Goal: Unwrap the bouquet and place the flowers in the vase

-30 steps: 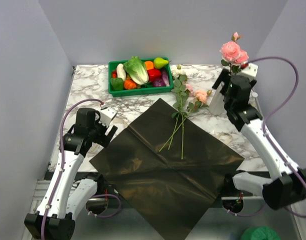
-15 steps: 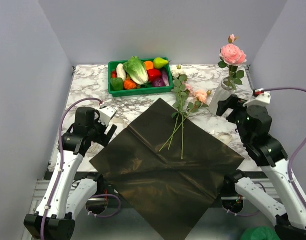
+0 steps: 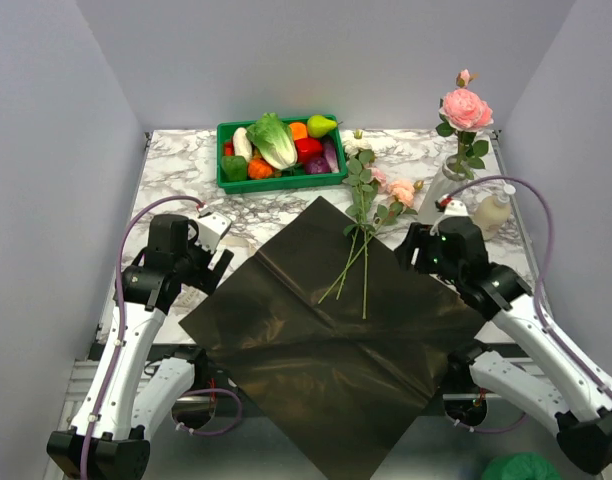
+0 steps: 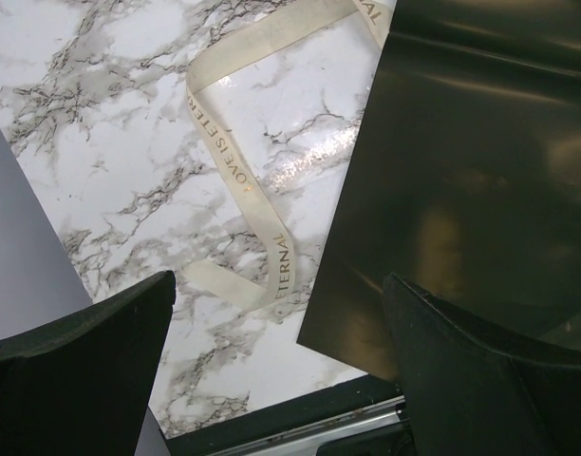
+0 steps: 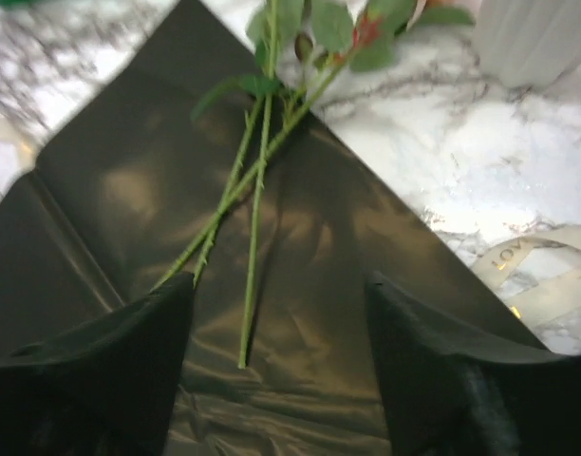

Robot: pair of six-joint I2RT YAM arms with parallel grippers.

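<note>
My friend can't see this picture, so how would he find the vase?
Look at the far right corner of the marble table. The vase stands there, next to a small beige bottle. It is the white ribbed one with a pink rose standing in it.

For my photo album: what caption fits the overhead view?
One pink rose stands in the white vase; other flowers lie partly on unfolded dark paper.
</note>
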